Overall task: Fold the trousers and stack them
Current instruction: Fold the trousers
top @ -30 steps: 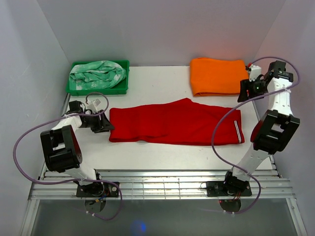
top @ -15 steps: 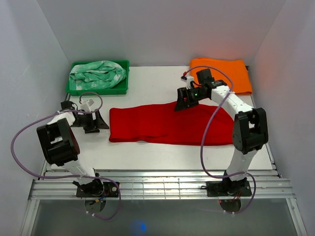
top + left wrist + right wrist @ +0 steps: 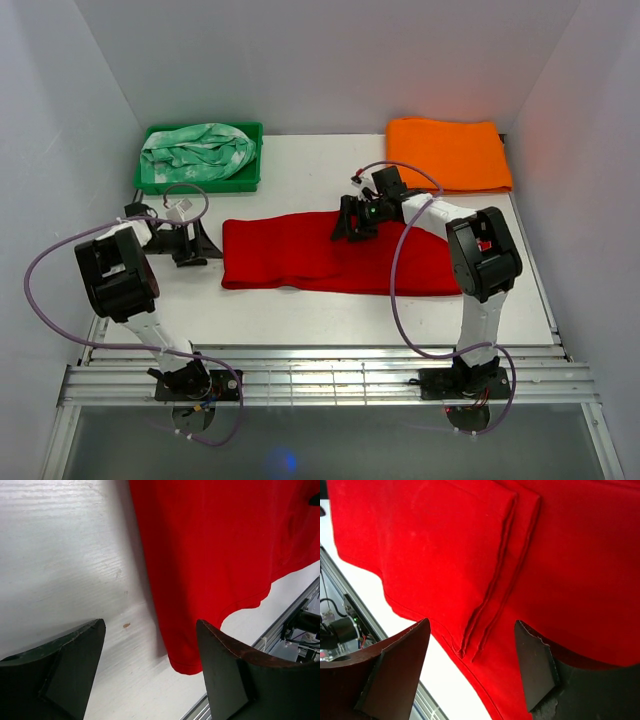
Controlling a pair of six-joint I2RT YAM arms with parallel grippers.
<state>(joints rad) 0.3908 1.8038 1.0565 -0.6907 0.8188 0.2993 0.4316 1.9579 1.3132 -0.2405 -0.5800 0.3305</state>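
The red trousers (image 3: 300, 255) lie flat across the middle of the table, legs running left to right; their right end is hidden behind my right arm. My left gripper (image 3: 208, 248) sits low on the table just off their left end, open. In the left wrist view, the near left corner of the trousers (image 3: 215, 545) lies ahead of the left gripper (image 3: 150, 665), untouched. My right gripper (image 3: 342, 228) hovers open over the far edge at the middle. In the right wrist view, the layered folded edges of the trousers (image 3: 570, 555) run between the open fingers of the right gripper (image 3: 472, 665).
A green tray (image 3: 150, 185) at the back left holds a mint green and white patterned cloth (image 3: 195, 150). A folded orange cloth (image 3: 445, 155) lies at the back right. White walls close in three sides. A metal rail (image 3: 320, 375) runs along the near edge.
My right arm has swung from the far right edge, past the orange cloth, to the trousers' middle far edge. Both grippers have opened wider. The left gripper drew slightly left.
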